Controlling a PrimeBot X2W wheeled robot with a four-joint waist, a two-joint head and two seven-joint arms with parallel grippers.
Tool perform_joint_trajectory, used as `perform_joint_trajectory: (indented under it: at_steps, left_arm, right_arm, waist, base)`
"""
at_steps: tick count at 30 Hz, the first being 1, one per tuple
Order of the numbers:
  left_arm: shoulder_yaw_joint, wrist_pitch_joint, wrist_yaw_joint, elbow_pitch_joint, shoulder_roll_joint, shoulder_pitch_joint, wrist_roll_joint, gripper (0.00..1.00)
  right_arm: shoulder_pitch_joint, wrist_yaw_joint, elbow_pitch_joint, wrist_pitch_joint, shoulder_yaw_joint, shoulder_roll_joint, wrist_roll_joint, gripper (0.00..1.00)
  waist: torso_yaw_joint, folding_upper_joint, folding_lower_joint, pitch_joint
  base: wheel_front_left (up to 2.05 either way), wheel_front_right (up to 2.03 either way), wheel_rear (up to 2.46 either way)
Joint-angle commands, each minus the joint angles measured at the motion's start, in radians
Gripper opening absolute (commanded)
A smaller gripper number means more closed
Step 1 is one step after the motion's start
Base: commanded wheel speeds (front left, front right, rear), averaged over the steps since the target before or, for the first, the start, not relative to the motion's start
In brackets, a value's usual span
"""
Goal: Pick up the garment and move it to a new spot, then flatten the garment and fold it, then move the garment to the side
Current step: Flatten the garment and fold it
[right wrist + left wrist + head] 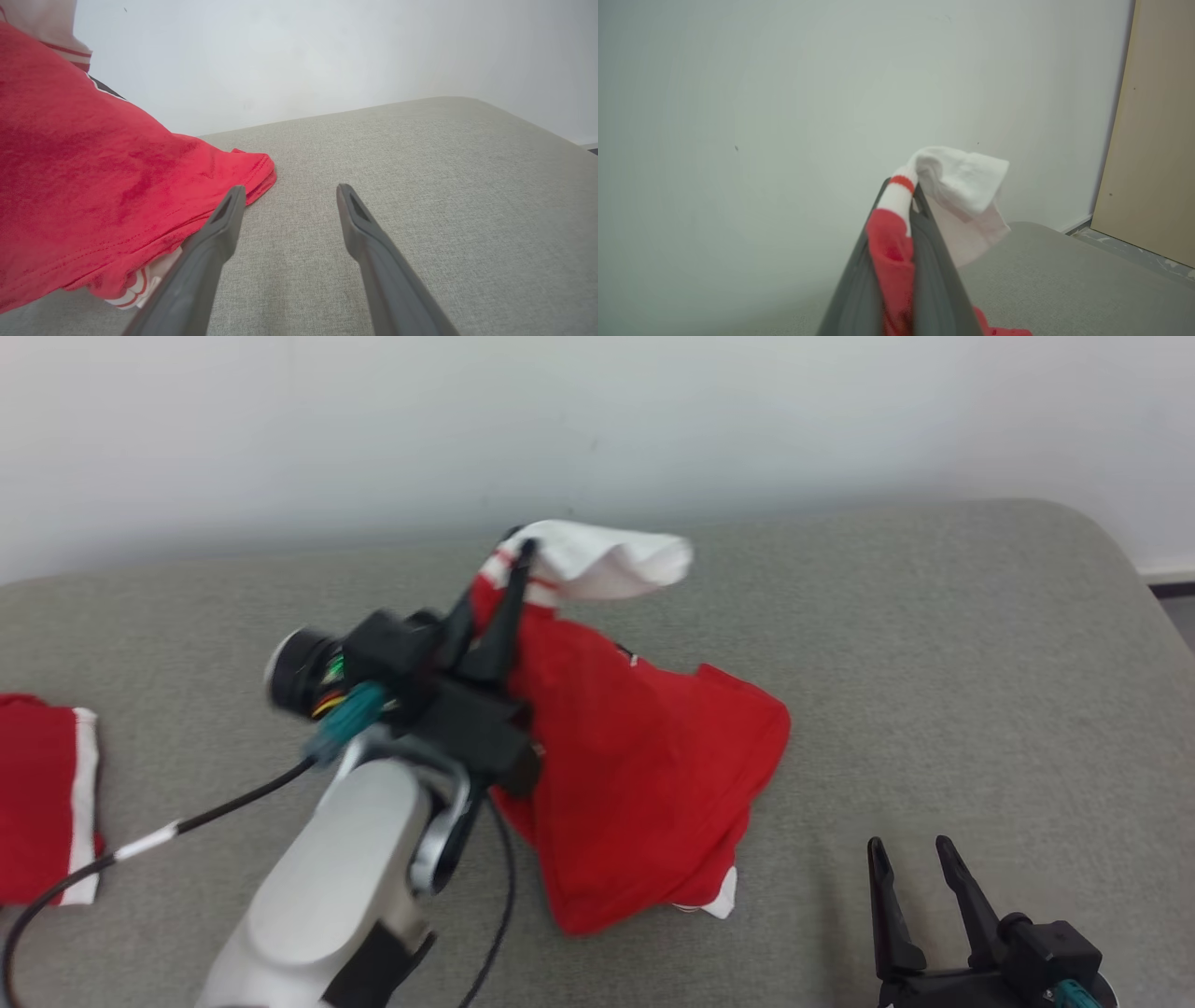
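Taking in the room first, a plain pale wall (597,420) runs along the far side, and a beige door panel (1153,140) stands at the far right. Below it the grey fabric-covered counter (934,663) spreads wide, its far right corner rounded. The red garment (635,756) sits near the middle, pulled up like a tent: one white, red-striped end is raised toward the far side, while the hem drags on the counter. A second red piece (37,793) lies at the left edge. The left tool (518,565) is pinched tight on that striped end. The right tool (908,846) waits at the near right, jaws wide and empty, just beside the hem. To my eye the lift should go higher before travelling, so the hem clears the grippy fabric, and the new spot should stay well apart from the left piece.
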Motion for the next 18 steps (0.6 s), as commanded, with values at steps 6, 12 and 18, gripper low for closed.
perform_joint_trajectory:
  at_steps: [6, 12, 18]
  left_arm:
    - [0.123, -0.003, 0.049, -0.076, 0.053, 0.196, -0.069, 0.00]
    - [0.237, -0.004, 0.070, -0.120, 0.041, 0.413, -0.102, 0.00]
    - [0.316, -0.004, 0.049, -0.119, -0.016, 0.572, -0.077, 0.00]
  right_arm:
    - [0.014, 0.004, 0.004, -0.001, 0.006, 0.002, -0.008, 1.00]
    - [0.014, 0.004, 0.014, -0.001, 0.013, 0.002, -0.011, 1.00]
    - [0.019, 0.004, 0.019, -0.001, 0.007, 0.002, -0.021, 1.00]
  waist:
    - [0.060, 0.0000, 0.0000, -0.021]
    - [0.052, 0.0000, 0.0000, -0.023]
    - [0.039, 0.0000, 0.0000, -0.028]
  base:
    - [0.00, 0.00, 0.00]
    - [0.00, 0.00, 0.00]
    - [0.00, 0.00, 0.00]
